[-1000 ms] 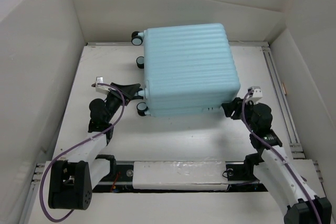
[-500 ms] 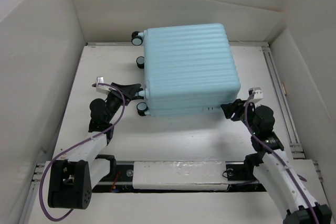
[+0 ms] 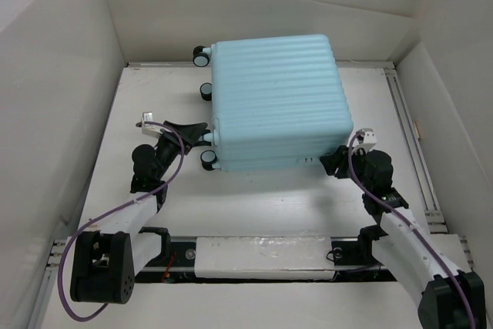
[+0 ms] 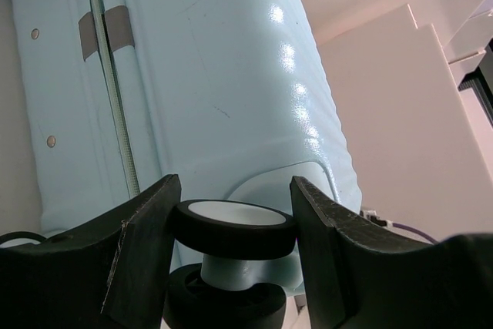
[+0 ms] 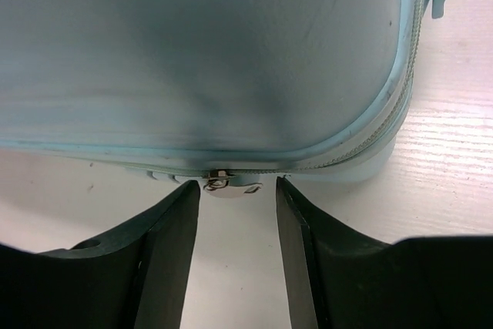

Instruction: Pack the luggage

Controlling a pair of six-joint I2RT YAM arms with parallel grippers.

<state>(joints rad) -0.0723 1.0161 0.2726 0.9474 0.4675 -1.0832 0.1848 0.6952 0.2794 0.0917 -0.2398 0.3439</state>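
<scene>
Apparently the step is opening the case. The luggage (image 3: 273, 102) lies flat and shut on the table (image 3: 254, 206), toward the far edge, approx. mid-width, wheels facing the left edge.

- L side: the left gripper (image 4: 233, 184) is at the case's near-left corner. Its jaws straddle a caster wheel (image 4: 235, 225), and the tyre looks to be touching both inner faces. It reads as a clamp on the wheel, prob. to brace the case.
- R side: the right gripper (image 5: 236, 186) is at the near-right corner. Its jaws are parted, w/ the metal zipper pull (image 5: 223, 184) between the fingertips and a gap on each side. Nothing is gripped yet.

Next move, as a guess: the R jaws close on the pull, then run it along the zip (image 5: 370, 140) round the corner. That needs a firm pinch on a small, flat tab that can slip. The L side must hold so the case doesn't roll or skid.

Container: the luggage is the only one. It's closed, so its inside is hidden and the contents can't be told. Items to pack aren't visible in any view.
</scene>
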